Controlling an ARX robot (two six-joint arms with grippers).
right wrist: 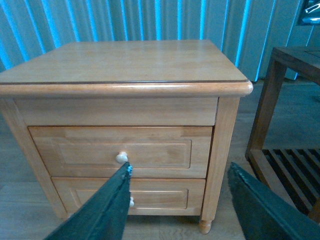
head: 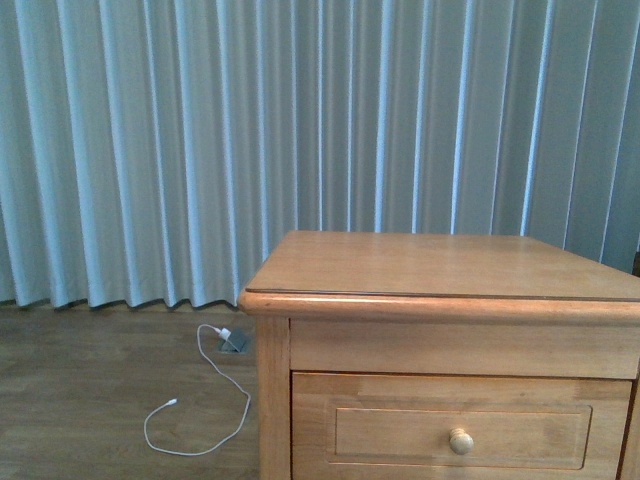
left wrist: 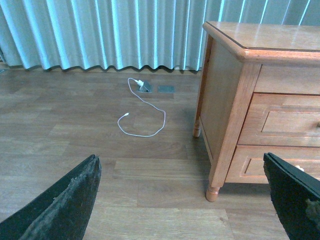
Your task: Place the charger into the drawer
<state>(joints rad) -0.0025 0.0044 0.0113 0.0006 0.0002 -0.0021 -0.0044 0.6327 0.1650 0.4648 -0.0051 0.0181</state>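
Note:
The charger is out of view only in the right wrist view. The drawer [head: 460, 435] is the upper one of a honey-coloured wooden cabinet [head: 440, 265]; it is shut and has one round knob [right wrist: 121, 157]. It also shows as the upper drawer [right wrist: 155, 152] in the right wrist view and at the picture's edge as the upper drawer [left wrist: 285, 122] in the left wrist view. My right gripper [right wrist: 180, 167] is open in front of the cabinet, holding nothing. My left gripper [left wrist: 180, 162] is open over the wooden floor beside the cabinet, also holding nothing. Neither gripper shows in the front view.
The charger's thin white cable [head: 200, 405] lies looped on the floor [left wrist: 75, 125] near a grey floor plate [head: 233, 343], left of the cabinet. Pale curtains [head: 200, 150] hang behind. A second drawer [right wrist: 160, 197] sits below. A dark slatted wooden stand [right wrist: 282, 105] is beside the cabinet.

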